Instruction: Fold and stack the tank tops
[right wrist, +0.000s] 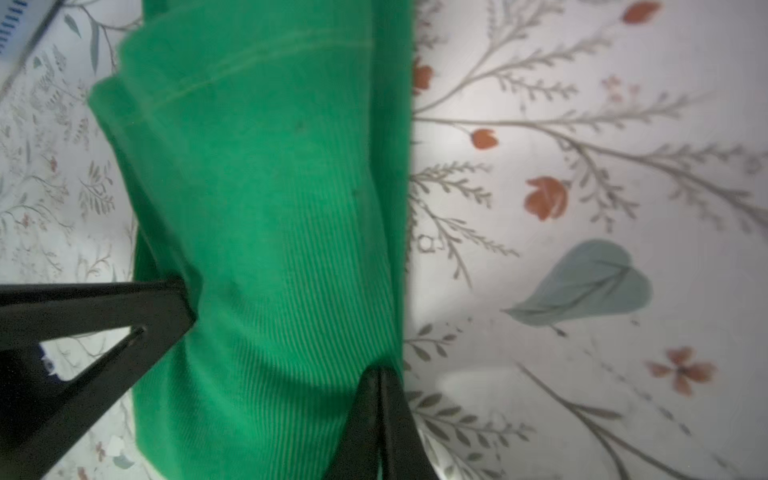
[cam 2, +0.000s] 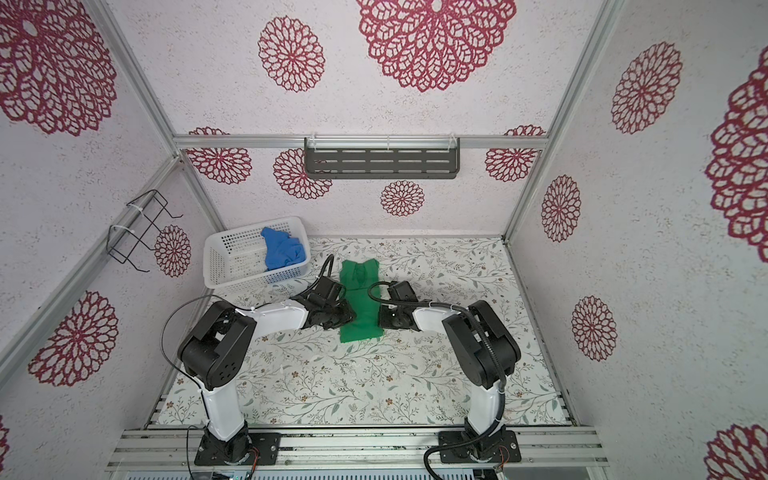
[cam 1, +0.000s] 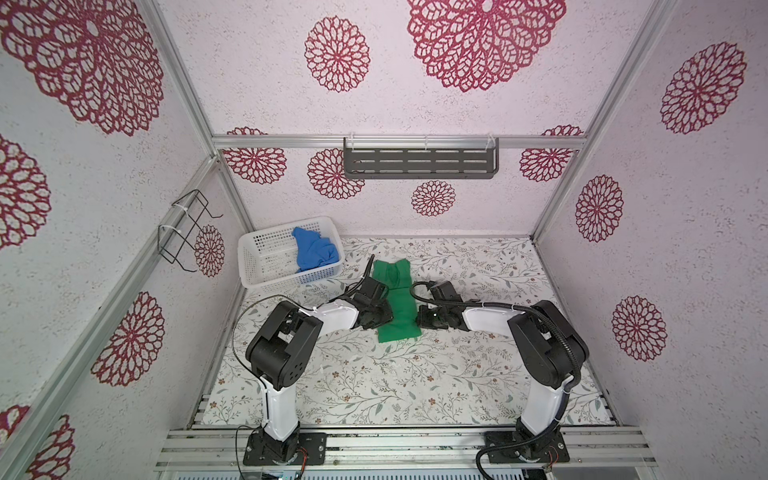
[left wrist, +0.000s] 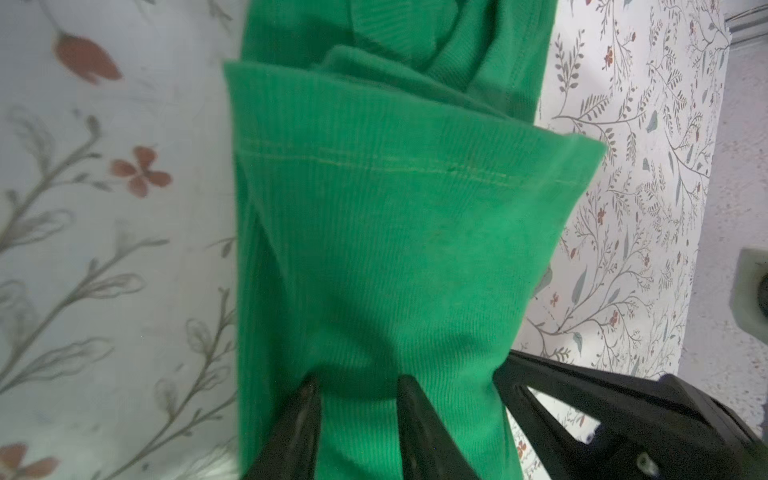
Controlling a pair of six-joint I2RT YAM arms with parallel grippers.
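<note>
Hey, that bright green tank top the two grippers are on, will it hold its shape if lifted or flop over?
Probably floppy: the bright green ribbed-cloth tank top curls and sags between the left gripper and right gripper. Likely light, since small pinches at its sides hold it. The ribbed knit seems unlikely to slip.

Both top views look steeply down from high over the near edge toward the far wall (cam 1: 415,104), taking in the whole worktop (cam 1: 374,374). The wrist views look past the left pincer (left wrist: 357,382) and right pincer (right wrist: 380,372), very close on the green top (left wrist: 374,249), which all views share.
</note>
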